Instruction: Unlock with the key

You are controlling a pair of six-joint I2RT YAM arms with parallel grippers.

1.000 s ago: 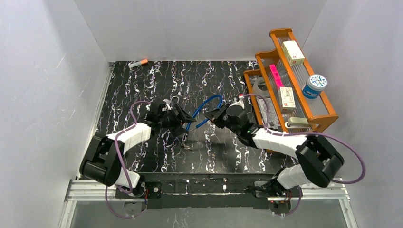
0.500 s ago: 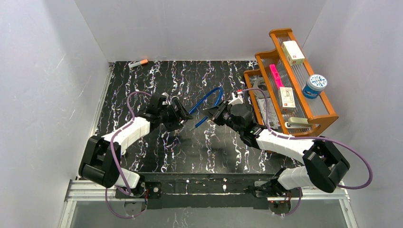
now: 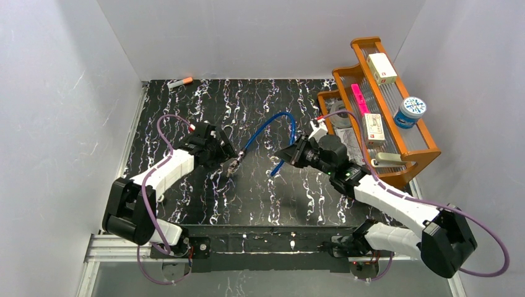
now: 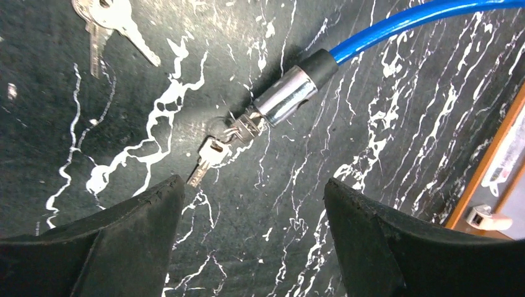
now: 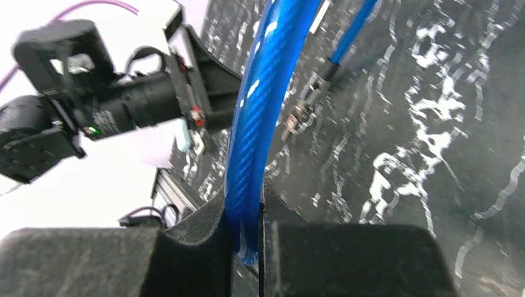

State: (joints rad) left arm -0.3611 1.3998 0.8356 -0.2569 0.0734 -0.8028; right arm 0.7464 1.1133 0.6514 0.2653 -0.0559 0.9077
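A blue cable lock (image 3: 272, 122) arcs over the dark marbled table. Its silver cylinder end (image 4: 288, 96) lies on the table with a key (image 4: 207, 158) stuck in it, on a small ring. Two loose keys (image 4: 114, 25) lie farther off. My left gripper (image 4: 254, 192) hovers just short of the inserted key, open, with nothing between its fingers; in the top view it (image 3: 226, 154) sits left of the cylinder end (image 3: 238, 158). My right gripper (image 5: 247, 210) is shut on the blue cable (image 5: 260, 111) and holds it (image 3: 291, 154) above the table.
A wooden rack (image 3: 418, 151) stands at the right edge with boxes, a tape roll and a blue-lidded jar (image 3: 410, 111). A marker (image 3: 181, 81) lies at the back left corner. Grey walls close in on three sides.
My right arm has risen a little with the cable. My left gripper has drawn back to the left and stands a little wider.
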